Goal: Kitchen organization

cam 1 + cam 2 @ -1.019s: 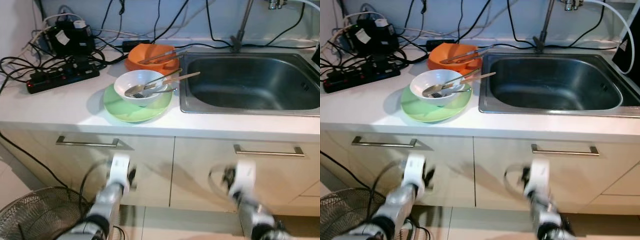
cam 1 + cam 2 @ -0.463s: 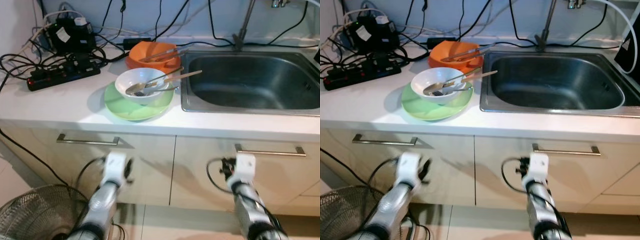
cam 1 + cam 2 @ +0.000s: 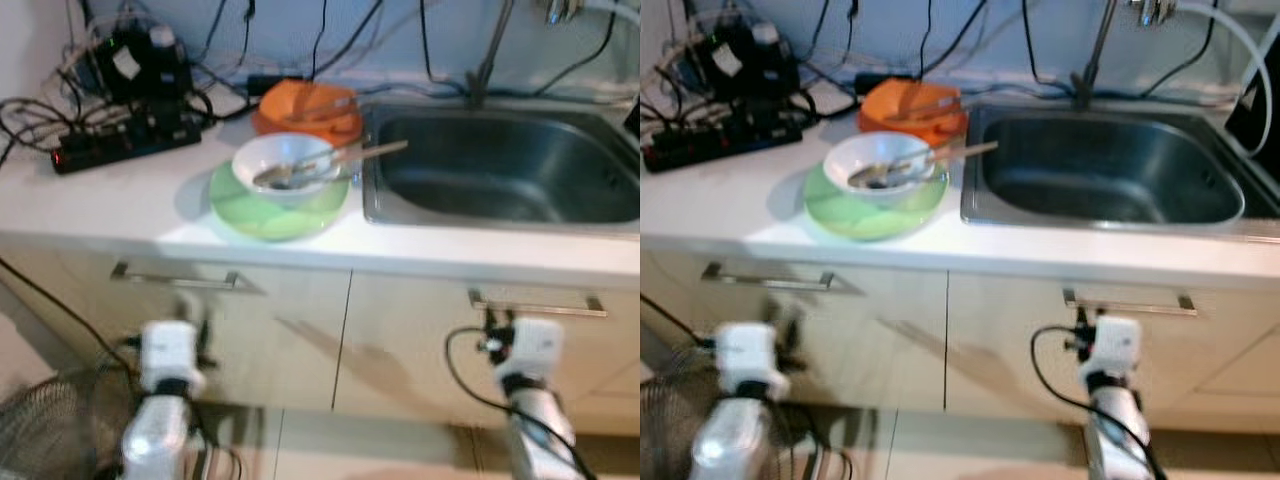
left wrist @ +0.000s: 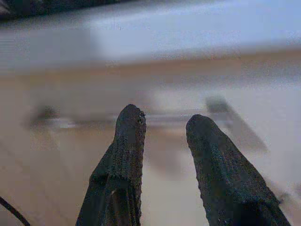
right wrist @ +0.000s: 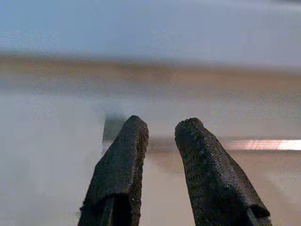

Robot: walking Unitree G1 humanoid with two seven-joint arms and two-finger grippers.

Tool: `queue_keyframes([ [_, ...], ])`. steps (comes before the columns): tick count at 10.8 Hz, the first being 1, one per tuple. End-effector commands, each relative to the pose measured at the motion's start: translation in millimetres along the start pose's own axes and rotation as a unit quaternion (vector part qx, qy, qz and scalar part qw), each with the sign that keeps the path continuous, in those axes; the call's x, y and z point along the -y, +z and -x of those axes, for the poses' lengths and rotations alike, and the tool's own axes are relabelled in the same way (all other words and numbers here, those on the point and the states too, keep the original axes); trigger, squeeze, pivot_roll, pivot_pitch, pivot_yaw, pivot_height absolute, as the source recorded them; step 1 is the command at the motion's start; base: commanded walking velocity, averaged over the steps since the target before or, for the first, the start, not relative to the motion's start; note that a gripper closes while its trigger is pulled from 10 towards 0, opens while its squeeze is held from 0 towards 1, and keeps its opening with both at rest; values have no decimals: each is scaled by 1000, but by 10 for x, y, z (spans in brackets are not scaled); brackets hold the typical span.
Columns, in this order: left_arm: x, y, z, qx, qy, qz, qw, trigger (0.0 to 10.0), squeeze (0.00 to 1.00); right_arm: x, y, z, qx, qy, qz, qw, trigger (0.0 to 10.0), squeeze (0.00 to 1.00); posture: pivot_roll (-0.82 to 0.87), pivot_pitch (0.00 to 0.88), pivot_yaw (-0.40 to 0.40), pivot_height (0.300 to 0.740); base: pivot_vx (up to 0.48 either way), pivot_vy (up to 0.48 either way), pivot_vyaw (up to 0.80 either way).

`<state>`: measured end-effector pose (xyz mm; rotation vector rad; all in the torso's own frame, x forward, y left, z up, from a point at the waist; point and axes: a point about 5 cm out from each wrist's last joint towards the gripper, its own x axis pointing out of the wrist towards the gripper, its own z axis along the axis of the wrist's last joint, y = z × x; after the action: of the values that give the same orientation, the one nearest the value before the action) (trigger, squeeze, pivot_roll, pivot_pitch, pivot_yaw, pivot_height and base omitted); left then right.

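I stand facing a white counter [image 3: 120, 195] with cream cabinet fronts below it. My left hand [image 4: 162, 125] hangs low in front of the left drawer, its two black fingers [image 4: 129, 136] spread a little with nothing between them, pointing toward the drawer's metal handle [image 3: 175, 278]. My right hand [image 5: 160, 129] is low in front of the right drawer, fingers slightly apart and empty, aimed near that drawer's bar handle [image 3: 538, 302]. Both pictures from my wrists are blurred.

On the counter, left of the steel sink [image 3: 500, 170], sits a green plate [image 3: 275, 205] with a white bowl [image 3: 285, 165] on top of it. A spoon [image 3: 300, 170] lies in the bowl, and a longer utensil with a pale handle [image 3: 370, 152] rests across the bowl's rim, reaching toward the sink's near-left edge. Just behind the bowl, farther from me, is an orange bowl [image 3: 305, 108] holding metal tongs [image 3: 322, 103]. At the far left of the counter lie a black power strip [image 3: 115, 150] and a tangle of black cables [image 3: 140, 70] around a dark device. The faucet pipe [image 3: 490, 50] rises behind the sink. A wire fan guard [image 3: 45, 435] sits on the floor at the near left.
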<state>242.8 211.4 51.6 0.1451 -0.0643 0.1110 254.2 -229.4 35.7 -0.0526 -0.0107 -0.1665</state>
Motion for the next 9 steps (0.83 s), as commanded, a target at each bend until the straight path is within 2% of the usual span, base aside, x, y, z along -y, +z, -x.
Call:
queue_keyframes([
  [1,-63,92,-9,14,12,-9,1000,10000,0,10,96,-24,20,-2,2,1000,10000,0,154,30,-14,740,0,0,0],
  [3,-101,676,-128,107,19,-33,994,10000,0,-60,628,-160,112,-2,-12,994,10000,0,160,29,-20,740,0,0,0],
  [4,-92,852,-189,133,20,-37,990,10000,0,-96,822,-225,140,0,-18,990,10000,0,162,28,-21,740,0,0,0],
  [5,-15,1084,-261,164,-1,-47,985,10000,0,-164,1092,-287,175,5,-23,984,10000,0,169,21,-20,740,0,0,0],
  [6,133,1297,-317,190,-40,-67,979,10000,0,-261,1295,-319,198,10,-33,980,10000,0,166,18,-18,740,0,0,0],
  [7,275,1449,-343,205,-65,-60,975,10000,0,-403,1396,-305,207,29,-37,977,10000,0,168,13,-14,740,0,0,0],
  [8,320,1493,-353,214,-93,-73,970,10000,0,-499,1440,-302,210,43,-51,975,10000,0,167,11,-13,740,0,0,0],
  [9,526,1607,-389,225,-143,-77,961,10000,0,-659,1439,-327,193,62,-73,977,10000,0,166,6,-11,740,0,0,0],
])
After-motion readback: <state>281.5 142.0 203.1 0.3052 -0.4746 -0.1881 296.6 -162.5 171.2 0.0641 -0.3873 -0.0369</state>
